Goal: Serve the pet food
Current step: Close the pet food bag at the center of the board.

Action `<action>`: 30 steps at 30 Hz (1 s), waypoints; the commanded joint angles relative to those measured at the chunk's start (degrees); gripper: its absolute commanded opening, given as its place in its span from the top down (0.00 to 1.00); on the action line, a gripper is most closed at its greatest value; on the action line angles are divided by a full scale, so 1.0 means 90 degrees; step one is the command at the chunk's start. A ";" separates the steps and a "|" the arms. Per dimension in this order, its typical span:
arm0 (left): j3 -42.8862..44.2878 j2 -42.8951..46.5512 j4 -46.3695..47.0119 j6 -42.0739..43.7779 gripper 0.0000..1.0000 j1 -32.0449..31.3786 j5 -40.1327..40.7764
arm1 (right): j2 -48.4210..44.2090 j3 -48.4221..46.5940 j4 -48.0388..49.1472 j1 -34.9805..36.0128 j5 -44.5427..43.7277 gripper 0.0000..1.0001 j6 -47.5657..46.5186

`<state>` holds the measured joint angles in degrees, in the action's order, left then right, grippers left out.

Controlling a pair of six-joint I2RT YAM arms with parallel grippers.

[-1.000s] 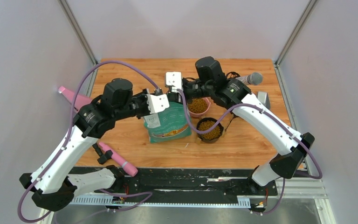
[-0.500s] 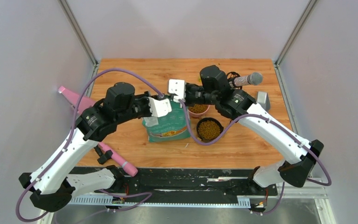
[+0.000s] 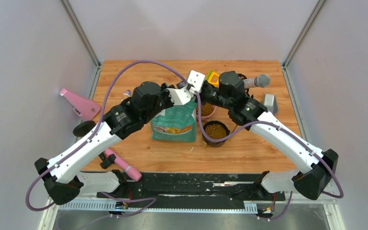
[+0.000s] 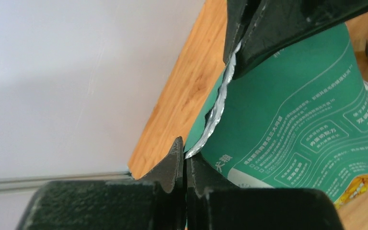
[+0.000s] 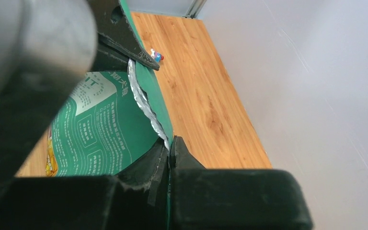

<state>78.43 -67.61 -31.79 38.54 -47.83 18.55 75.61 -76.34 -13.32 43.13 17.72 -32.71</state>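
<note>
Our left gripper (image 4: 186, 162) and right gripper (image 5: 169, 146) clamp the bag (image 3: 175, 122) by its foil rim; we should hold it upright, tension even.

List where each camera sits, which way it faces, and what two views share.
Top external: above and behind the bases, facing down at the table; left arm and right arm show from base to wrist.
Left wrist: on that wrist, facing along the left gripper, shut on the top edge of the pet food bag.
Right wrist: on that wrist, facing along the right gripper, shut on the same edge.
Shared: both wrist views show the bag's foil-lined edge and the other gripper.
</note>
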 commanded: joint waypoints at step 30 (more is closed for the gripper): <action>-0.0374 0.1421 0.0437 -0.1910 0.98 0.0988 0.6453 | -0.1049 0.0272 -0.0514 -0.0477 -0.0365 1.00 -0.0715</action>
<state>69.93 -61.19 -22.79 22.76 -48.73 36.58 73.87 -73.69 -9.47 43.11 22.48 -37.85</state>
